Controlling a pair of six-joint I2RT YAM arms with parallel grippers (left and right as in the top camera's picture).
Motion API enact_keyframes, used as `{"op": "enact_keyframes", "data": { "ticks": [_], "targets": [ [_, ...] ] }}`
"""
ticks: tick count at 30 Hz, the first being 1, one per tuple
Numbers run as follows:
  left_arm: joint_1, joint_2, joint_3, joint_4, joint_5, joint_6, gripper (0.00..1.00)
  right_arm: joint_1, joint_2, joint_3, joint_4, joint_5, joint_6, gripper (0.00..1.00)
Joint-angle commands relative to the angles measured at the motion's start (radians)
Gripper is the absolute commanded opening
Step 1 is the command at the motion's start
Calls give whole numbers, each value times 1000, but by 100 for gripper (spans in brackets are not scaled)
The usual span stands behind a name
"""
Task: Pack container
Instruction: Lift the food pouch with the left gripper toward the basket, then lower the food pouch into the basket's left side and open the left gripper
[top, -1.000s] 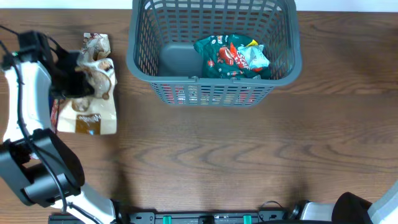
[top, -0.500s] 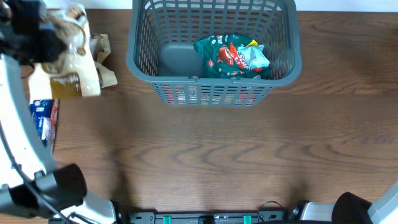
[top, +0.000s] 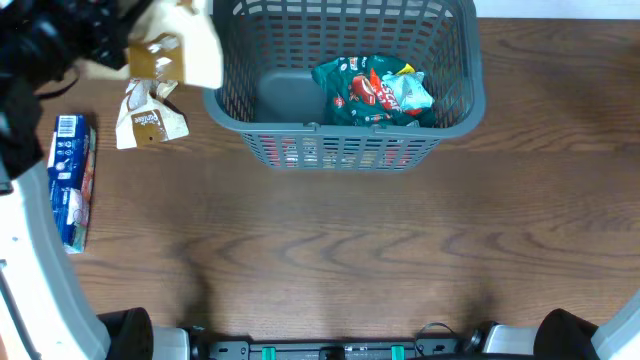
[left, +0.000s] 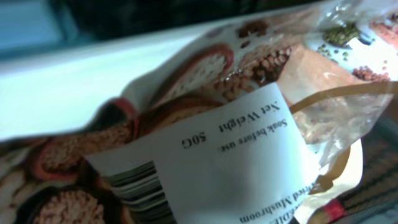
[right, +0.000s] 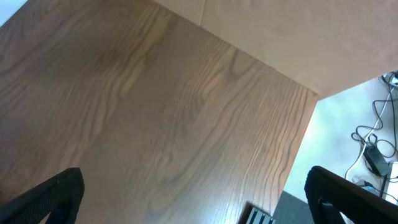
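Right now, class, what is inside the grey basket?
A green snack packet lies in the basket, on the right of its base; the left is bare. Red shows through the front slots, but anything under the packet is hidden.

Table (top: 400, 250): dark brown wood-grain top, light soft and even. Overhead: thin white strip (top: 560, 8) past the far edge, black rail (top: 330, 350) with green clips along the near edge. Right wrist: beige panel (right: 280, 31) beyond the table edge, pale floor (right: 336, 143) beside it, black adapter with cables (right: 377, 160) lying there
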Motion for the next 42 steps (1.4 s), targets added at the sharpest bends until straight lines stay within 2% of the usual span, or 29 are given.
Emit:
{"op": "enact_keyframes", "data": {
  "ticks": [1, 9, 16, 23, 28, 31, 42],
  "targets": [
    [-61, 31, 9, 55, 120, -8, 6, -7, -10, 0, -2, 11, 17, 99],
    [-228, 101, 9, 165, 138, 87, 6, -7, -10, 0, -1, 11, 17, 99],
    [-295, 206, 8, 164, 138, 121, 6, -7, -10, 0, -1, 11, 17, 99],
    [-309, 312, 7, 135, 129, 122, 6, -7, -10, 0, -2, 11, 17, 99],
    [-309, 382, 7, 63, -61, 120, 6, -7, -10, 0, -1, 11, 17, 99],
    [-309, 426, 6, 34, -129, 119, 6, -7, -10, 0, -2, 10, 17, 99],
    [-309, 544, 4, -5, -132, 60, 6, -7, -10, 0, -1, 11, 17, 99]
  ]
}}
